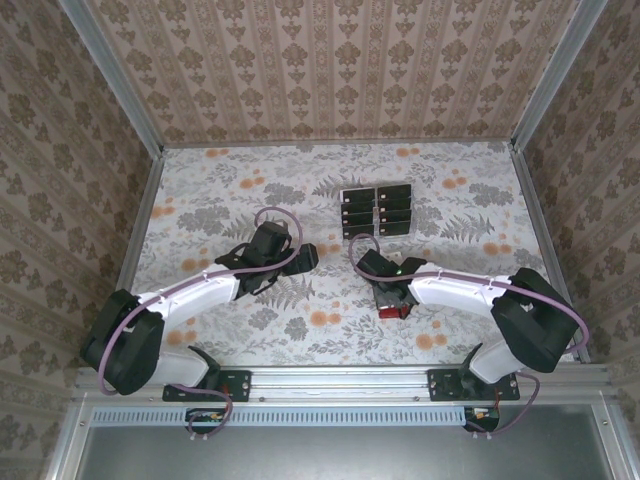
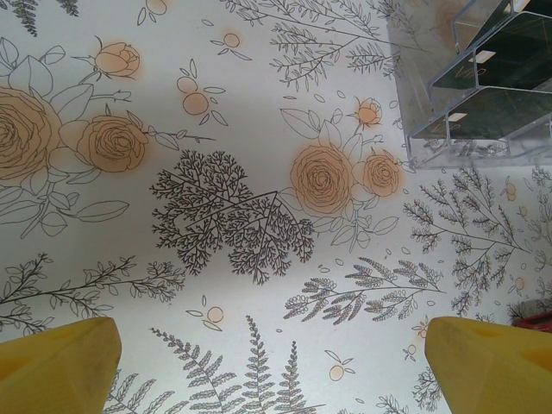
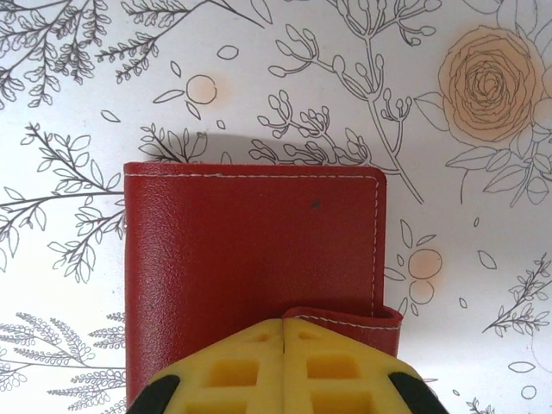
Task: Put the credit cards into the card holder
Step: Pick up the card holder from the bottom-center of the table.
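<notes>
Directly beneath the right end effector (image 3: 283, 358), the small red leather-like folding card holder (image 3: 250, 250) is lying closed and flat on the floral-patterned desk (image 1: 215, 190). Its stitched closure tab (image 3: 345, 317) is being met by the yellow fingertips (image 3: 233, 371). That end effector is being held clenched, pads pressed together with no gap, right where the tab begins. Whether the thin tab is actually being nipped between them cannot be told. The tab end is probably being worked so that the holder can be opened, since nothing can be slotted in while it is folded shut. No card is being carried to it, and its inside is being hidden by the cover.

Beyond the right end effector, well apart from the holder, a clear plastic compartmented tray (image 2: 418, 129) is being used as the store for the small flat black rectangular credit cards (image 1: 377, 212). Eight are being shown from above, in two columns of four, seemingly one to a compartment.

The left end effector (image 2: 276, 371) is being held released, jaws wide with only bare desk between them, and the tray is lying ahead and to its right. It is probably being held open there so that a card can be taken once the holder is ready.
</notes>
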Robot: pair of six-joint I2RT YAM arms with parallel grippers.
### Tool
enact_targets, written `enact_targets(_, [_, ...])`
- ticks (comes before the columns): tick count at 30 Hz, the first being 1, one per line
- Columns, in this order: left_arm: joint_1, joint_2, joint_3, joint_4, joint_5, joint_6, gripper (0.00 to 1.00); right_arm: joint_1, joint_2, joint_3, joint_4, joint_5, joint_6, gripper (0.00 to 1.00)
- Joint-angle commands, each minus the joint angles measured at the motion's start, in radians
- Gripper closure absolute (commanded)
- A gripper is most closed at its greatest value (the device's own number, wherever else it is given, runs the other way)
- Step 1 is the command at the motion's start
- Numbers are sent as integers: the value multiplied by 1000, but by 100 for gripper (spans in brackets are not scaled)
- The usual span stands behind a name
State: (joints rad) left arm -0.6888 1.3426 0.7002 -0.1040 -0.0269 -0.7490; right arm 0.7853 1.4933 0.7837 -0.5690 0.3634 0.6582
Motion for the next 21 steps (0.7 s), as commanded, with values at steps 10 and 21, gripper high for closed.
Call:
enact_targets(10, [-7, -28, -13, 1, -2, 17, 0, 0, -187, 11, 17, -122, 21, 100])
enact_targets(21, [-5, -43, -38, -5, -7, 18, 0, 27, -108, 12, 216, -270, 117, 100])
